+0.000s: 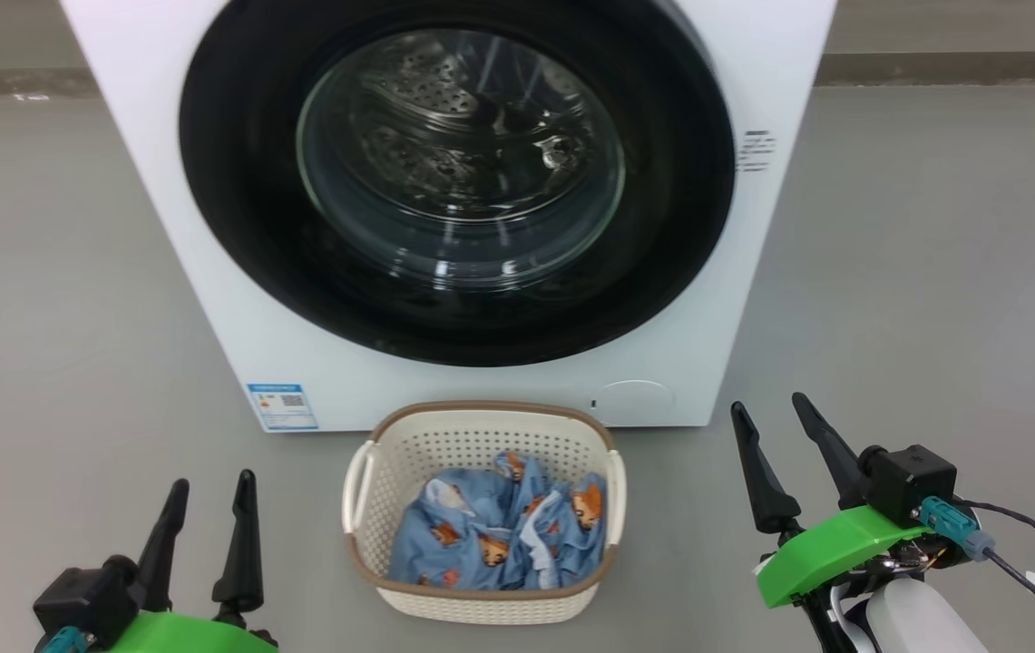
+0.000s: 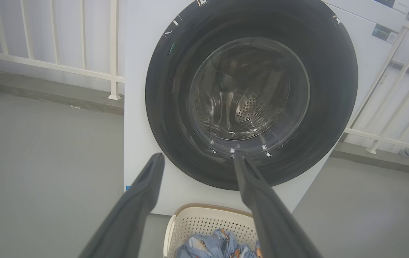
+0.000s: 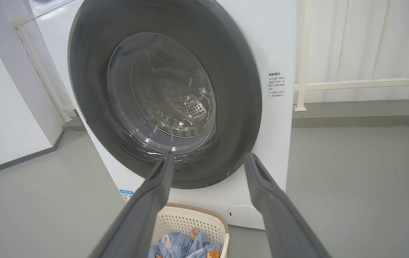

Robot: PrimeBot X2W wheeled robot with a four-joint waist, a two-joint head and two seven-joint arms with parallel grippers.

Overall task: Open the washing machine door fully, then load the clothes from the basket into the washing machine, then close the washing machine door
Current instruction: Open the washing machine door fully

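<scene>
Step 1 (open door) in hand, not begun imo. washing machine door (image 1: 458, 177) is shut, flush on the front of the washing machine (image 1: 345, 381). It sits ahead of both sets of jaws and above them, roughly centred btwn L and R. Door is round, so no long axis to speak of. Its face points straight back at the robot and the glass bowl bulges inward toward the drum. Can't make out a handle or the hinge side in any view.

left jaws: wide apart, empty, low and well short of the machine. right jaws: also wide, empty, further fwd than the left. Their tips line up w/ the machine's lower right corner in head view, but the right wrist view shows a clear gap.

basket (image 1: 444, 444) sits on the floor (image 1: 73, 317) btwn the two sets of jaws, just in front of the machine, below the door's bottom edge. One handle faces each set of jaws. clothes (image 1: 499, 526) are a crumpled heap inside, no clear axis.

Next move needs: find the door's free edge, get one finger behind it, pull along the hinge arc till fully open. Risks imo: glossy rim may slip, and the swing may pass close over the basket.
</scene>
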